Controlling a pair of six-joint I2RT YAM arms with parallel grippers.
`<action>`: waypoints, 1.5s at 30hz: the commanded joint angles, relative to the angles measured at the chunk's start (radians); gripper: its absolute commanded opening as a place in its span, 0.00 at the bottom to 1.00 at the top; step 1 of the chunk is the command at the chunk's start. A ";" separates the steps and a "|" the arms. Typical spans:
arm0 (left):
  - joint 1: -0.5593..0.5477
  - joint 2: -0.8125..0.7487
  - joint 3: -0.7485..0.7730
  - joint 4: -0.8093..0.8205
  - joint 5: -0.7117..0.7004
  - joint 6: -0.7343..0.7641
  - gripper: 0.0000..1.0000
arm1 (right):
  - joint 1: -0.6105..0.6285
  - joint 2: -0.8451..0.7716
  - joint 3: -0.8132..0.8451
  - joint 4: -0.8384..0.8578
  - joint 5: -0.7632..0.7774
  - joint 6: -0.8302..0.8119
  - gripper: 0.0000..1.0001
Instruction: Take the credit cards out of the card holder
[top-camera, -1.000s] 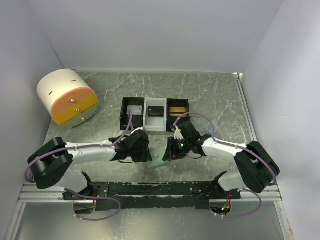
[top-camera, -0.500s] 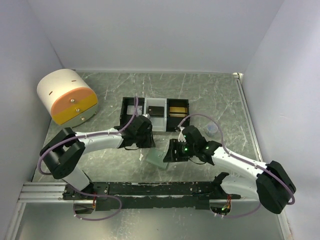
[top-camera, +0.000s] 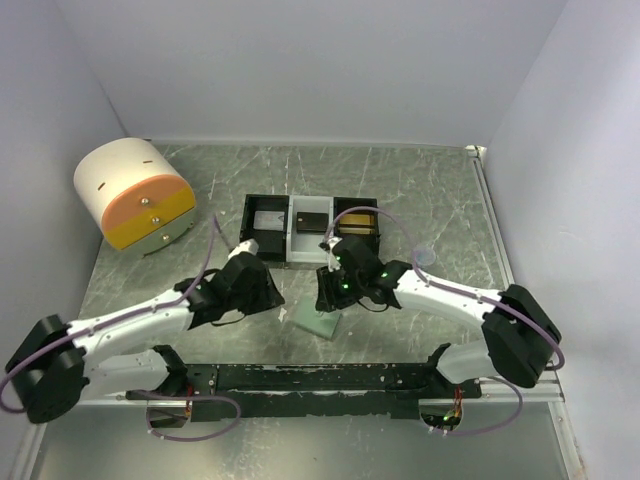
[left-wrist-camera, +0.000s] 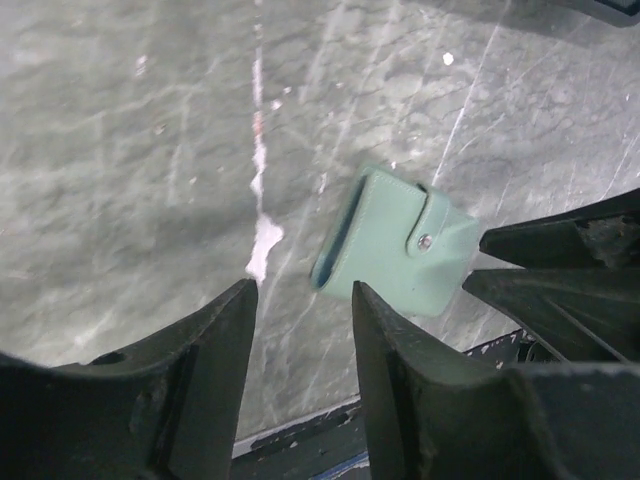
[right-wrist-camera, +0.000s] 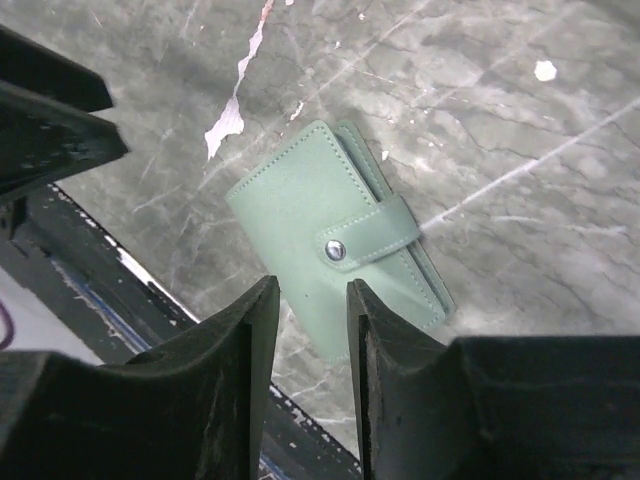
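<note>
Vs a sec ago, L arm is pulling back & out to the left, and R arm is shifting in over the card holder (right-wrist-camera: 335, 235). L tool (left-wrist-camera: 303, 300) is hanging just left of the card holder, jaws approx. half apart, gripping nothing, prob. making room. Card holder is lying flat on the table (top-camera: 420, 180), snap strap (right-wrist-camera: 372, 238) done up, so no credit cards are showing. R tool (right-wrist-camera: 311, 290) is hovering right above it, jaws narrowly apart, empty, prob. lining up on the strap.
</note>
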 joint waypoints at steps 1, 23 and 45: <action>0.004 -0.145 -0.067 -0.089 -0.086 -0.093 0.58 | 0.069 0.061 0.062 -0.045 0.112 -0.076 0.33; 0.007 -0.225 -0.046 -0.148 -0.122 -0.084 0.80 | 0.270 0.341 0.254 -0.240 0.499 -0.067 0.40; 0.000 -0.068 -0.067 0.122 0.189 0.032 0.76 | 0.126 0.240 0.087 -0.045 0.273 0.053 0.00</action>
